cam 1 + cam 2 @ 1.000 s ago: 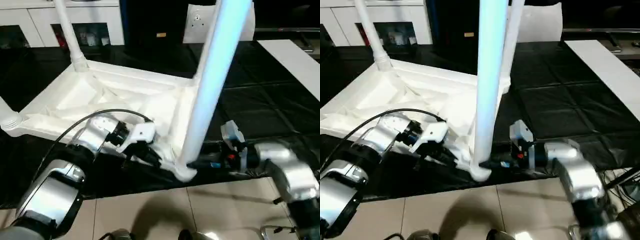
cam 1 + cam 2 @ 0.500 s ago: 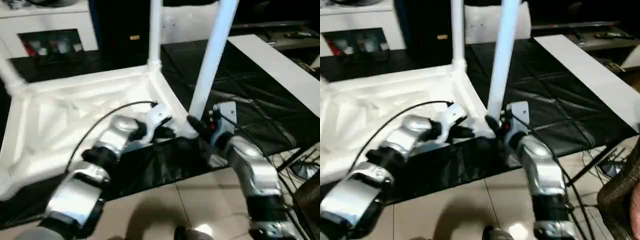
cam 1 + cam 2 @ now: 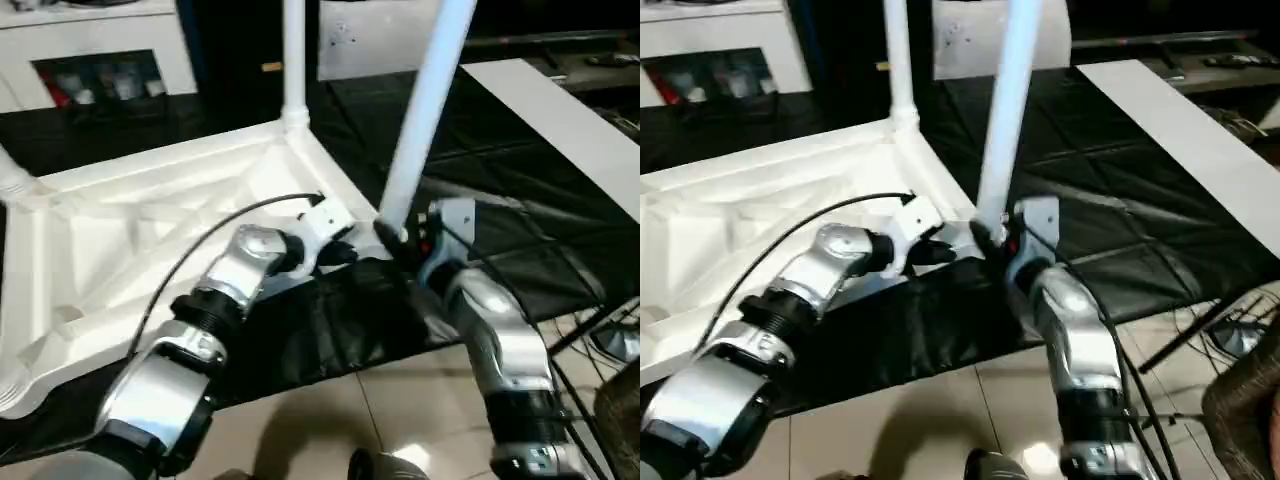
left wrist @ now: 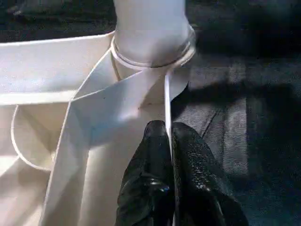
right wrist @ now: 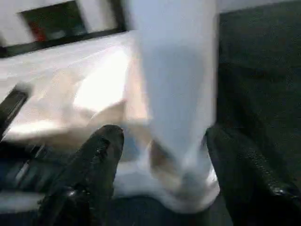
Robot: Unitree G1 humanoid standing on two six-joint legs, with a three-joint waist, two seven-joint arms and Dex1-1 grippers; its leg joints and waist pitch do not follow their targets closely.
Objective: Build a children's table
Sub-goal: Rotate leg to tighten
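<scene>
Left gripper (image 4: 168,136), reaching forward from its silver forearm, has both black fingers (image 4: 150,165) pinched onto a thin upright rib of the children's table (image 3: 150,215), just beside the near corner socket (image 4: 153,61). Right gripper (image 5: 162,155), arm bent and reaching in from the right, straddles the base of the near leg (image 3: 425,110), one finger (image 5: 94,165) on each side; whether the pads actually touch the leg cannot be told from the blurred wrist view. The table lies upside down on a black cloth (image 3: 500,180) that covers the work surface, ribbed underside facing up. Tiled floor (image 3: 330,420) shows in front. A flat white panel (image 3: 560,120) rests on the cloth to the right, and white cabinets (image 3: 100,60) with glass doors stand behind. A second leg (image 3: 293,60) rises from the far corner; both legs are cut off by the upper edge. The table's left corners are partly out of frame.
</scene>
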